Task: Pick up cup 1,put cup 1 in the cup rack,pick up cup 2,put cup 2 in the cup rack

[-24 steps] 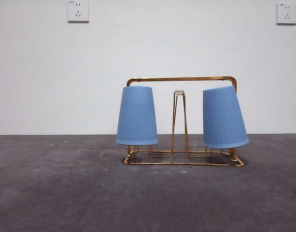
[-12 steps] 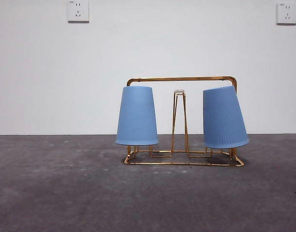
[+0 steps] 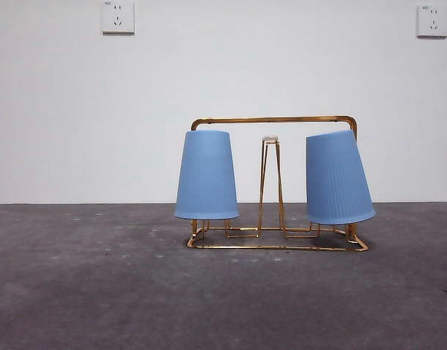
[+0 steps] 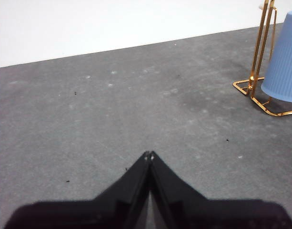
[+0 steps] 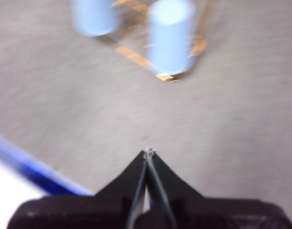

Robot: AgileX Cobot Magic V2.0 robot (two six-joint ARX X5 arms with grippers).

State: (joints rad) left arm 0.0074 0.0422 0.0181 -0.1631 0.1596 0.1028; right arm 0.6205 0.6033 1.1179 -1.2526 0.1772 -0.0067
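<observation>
On the grey desk (image 3: 99, 292), gold cup rack (image 3: 274, 120) holding two inverted blue cups, left cup (image 3: 206, 176) upright, right cup (image 3: 338, 179) tilted, left gripper (image 4: 149, 155) and right gripper (image 5: 148, 152) both closed, empty, away from rack.

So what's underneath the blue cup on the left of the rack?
Below the left blue cup only short gold wire legs and the rack base show. Whatever peg holds it is covered by the cup.

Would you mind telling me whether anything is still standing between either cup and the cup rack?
Nothing visible does. Both blue cups, one and the other, already sit upside down on the cup rack. The left end effector and right end effector are shut, away from it.
</observation>
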